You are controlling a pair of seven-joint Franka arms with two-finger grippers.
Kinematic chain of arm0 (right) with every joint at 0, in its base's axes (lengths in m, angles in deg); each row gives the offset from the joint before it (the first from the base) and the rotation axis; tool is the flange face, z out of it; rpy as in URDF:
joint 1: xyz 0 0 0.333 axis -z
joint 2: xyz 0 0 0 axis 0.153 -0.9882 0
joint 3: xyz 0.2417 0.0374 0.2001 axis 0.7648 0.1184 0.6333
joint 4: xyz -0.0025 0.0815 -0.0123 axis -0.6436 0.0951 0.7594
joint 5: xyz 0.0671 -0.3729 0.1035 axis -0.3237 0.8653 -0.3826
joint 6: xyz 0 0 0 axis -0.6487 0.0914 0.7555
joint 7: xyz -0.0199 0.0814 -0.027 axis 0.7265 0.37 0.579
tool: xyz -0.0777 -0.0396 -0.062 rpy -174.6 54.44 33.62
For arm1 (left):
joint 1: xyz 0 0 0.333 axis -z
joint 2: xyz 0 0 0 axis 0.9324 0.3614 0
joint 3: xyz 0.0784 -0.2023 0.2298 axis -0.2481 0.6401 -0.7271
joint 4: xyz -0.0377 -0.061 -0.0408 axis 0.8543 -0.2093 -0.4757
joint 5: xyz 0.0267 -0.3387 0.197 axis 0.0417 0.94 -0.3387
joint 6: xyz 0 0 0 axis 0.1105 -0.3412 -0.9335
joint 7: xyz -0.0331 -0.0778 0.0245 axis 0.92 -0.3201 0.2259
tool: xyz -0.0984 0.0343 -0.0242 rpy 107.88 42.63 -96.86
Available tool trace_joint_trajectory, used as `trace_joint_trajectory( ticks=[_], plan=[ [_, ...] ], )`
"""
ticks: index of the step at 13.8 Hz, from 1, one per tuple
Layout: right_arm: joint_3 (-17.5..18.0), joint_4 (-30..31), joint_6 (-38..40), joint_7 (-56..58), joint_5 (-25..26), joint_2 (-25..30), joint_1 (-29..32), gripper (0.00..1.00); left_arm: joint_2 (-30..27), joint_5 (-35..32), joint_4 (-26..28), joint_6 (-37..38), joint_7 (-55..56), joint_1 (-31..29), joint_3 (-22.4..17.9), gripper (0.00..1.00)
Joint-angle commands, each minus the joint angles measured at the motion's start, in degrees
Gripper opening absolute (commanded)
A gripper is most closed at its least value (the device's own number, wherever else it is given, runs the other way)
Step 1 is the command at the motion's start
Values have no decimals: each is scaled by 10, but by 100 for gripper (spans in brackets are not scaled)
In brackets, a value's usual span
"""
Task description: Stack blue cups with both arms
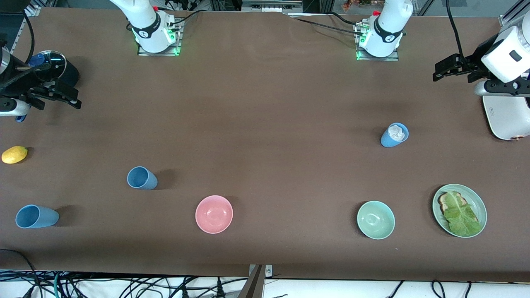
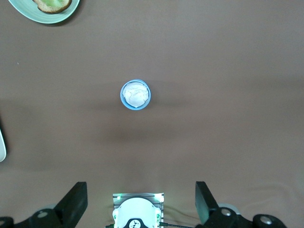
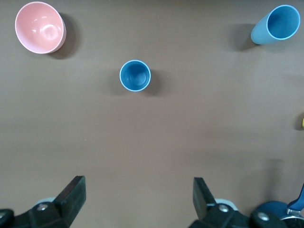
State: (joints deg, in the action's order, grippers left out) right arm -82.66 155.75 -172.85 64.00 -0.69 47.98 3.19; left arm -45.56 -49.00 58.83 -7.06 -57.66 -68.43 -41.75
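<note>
Three blue cups sit on the brown table. One cup [image 1: 142,178] is near the pink bowl and shows in the right wrist view [image 3: 135,75]. A second cup [image 1: 36,216] sits at the right arm's end, nearer the front camera [image 3: 277,23]. A third cup [image 1: 394,135], with crumpled white paper inside, sits toward the left arm's end [image 2: 136,94]. My right gripper [image 1: 58,94] [image 3: 137,197] is open and empty, up over the table's right-arm end. My left gripper [image 1: 445,68] [image 2: 140,204] is open and empty, up over the left-arm end.
A pink bowl [image 1: 214,214] and a mint-green bowl [image 1: 376,219] sit near the front edge. A green plate [image 1: 480,207] holds toast and lettuce. A lemon [image 1: 14,155] and a dark pot [image 1: 54,66] are at the right arm's end. A white appliance [image 1: 507,118] is at the left arm's end.
</note>
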Motion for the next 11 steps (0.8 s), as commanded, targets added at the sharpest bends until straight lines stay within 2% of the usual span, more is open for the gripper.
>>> trace_joint_trajectory(
  ticks=[1,11],
  plan=[
    [1,1,11,2,3,4,-2,100,8,9,-17,3,-1,1,-3,100],
    [3,1,18,4,4,5,-4,100,18,11,-18,3,2,1,-4,100]
  ],
)
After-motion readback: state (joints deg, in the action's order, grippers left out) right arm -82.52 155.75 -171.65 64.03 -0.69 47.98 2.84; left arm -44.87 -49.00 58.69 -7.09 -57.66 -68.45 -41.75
